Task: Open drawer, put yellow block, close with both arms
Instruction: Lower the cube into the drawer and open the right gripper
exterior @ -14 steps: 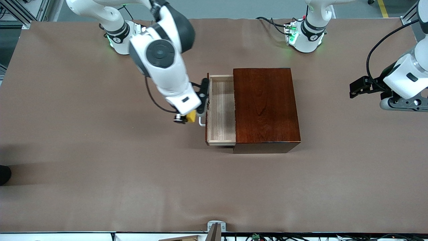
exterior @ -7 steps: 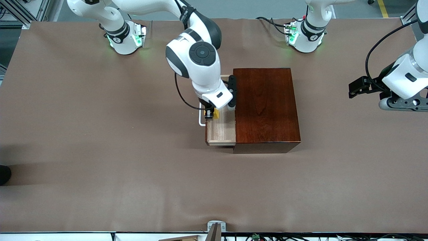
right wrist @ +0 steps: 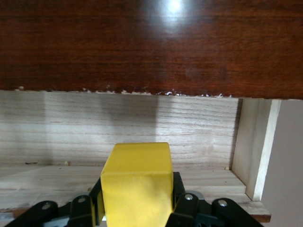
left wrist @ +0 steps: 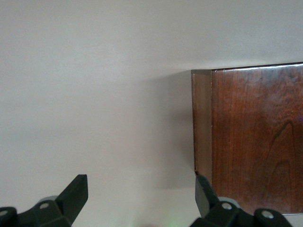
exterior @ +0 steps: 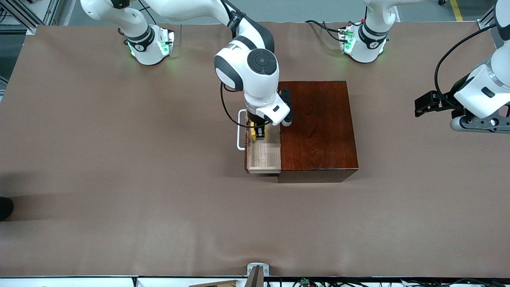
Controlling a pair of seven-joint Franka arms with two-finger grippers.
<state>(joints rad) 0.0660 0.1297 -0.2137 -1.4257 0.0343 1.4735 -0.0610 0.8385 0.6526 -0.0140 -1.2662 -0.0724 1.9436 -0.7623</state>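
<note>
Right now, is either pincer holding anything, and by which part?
The right pincer holds the yellow block by two opposite side faces, over the open drawer. The left pincer is open and empty, waiting off the left arm's end of the box.

table (exterior: 119,167): brown cloth cover | cables (exterior: 322,26): along robots' edge

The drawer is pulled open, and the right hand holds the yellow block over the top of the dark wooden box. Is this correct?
Not quite. The right hand holds the yellow block over the open drawer, not over the top of the box. The right wrist view shows the drawer's pale wood under the block. The drawer is indeed pulled open.
</note>
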